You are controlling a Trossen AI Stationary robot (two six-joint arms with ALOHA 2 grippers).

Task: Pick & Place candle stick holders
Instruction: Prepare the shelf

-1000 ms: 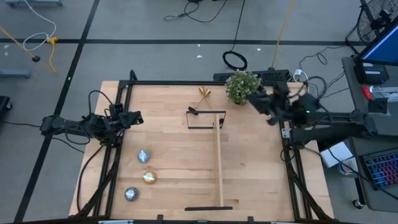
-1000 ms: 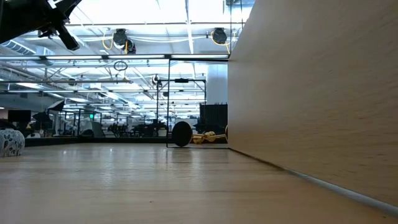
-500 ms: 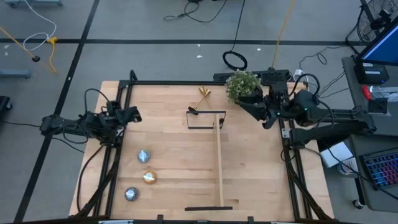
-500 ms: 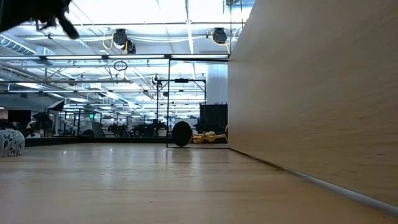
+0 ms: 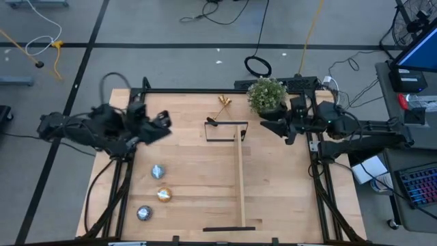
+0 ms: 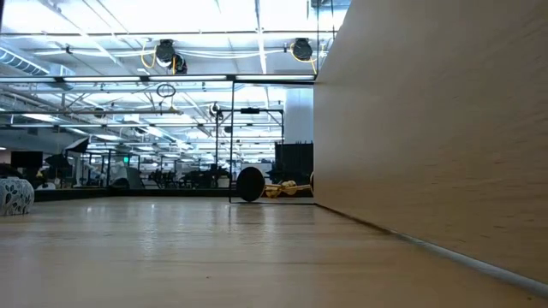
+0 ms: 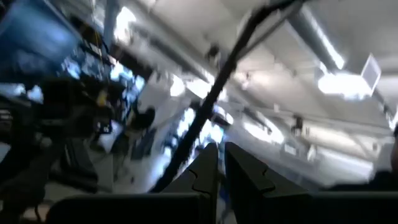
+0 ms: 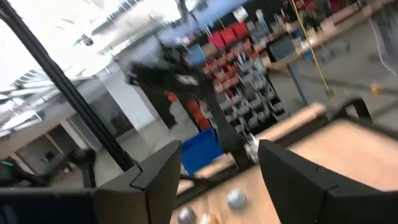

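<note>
Both tools empty: left tool (image 5: 164, 121) pinched nearly closed, right tool (image 5: 265, 126) half open beside the plant (image 5: 265, 94), candle stick holders (image 5: 224, 102) lying at the worktop's (image 5: 191, 171) far edge, so a low reach risks clipping foliage.

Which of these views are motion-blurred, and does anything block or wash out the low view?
Left wrist view: heavy smear, ceiling lights streaked, only the left gripper fairly crisp. Right wrist view: moderate blur on shelving and table, right gripper clearer. High view: sharp. Low view: sharp, but a wooden panel fills its right side and ceiling lights glare overhead; the candle stick holders show tiny.
</note>
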